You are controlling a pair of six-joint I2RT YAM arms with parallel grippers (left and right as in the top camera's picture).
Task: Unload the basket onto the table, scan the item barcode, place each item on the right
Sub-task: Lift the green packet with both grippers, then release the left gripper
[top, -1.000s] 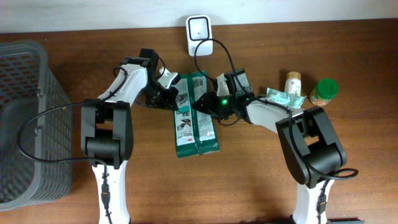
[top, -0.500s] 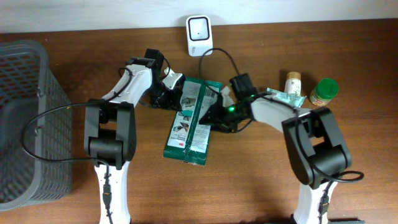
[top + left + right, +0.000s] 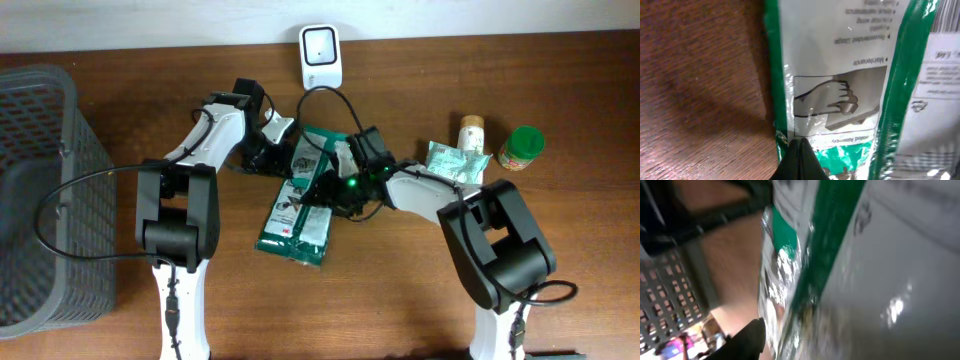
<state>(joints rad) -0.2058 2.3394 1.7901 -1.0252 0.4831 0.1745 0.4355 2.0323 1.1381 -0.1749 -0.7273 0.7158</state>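
Open table [image 3: 400, 300] in front; basket [image 3: 40, 180] left, green-lidded jar [image 3: 520, 148] right.

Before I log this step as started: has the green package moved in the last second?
Yes. The green package tilted: near end swung toward the basket, far end stayed under the white scanner.

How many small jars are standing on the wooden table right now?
2. A tan-capped jar stands at the far right, beside a crumpled green foil packet; a green-lidded jar stands just right of it. The large green package could hide others.
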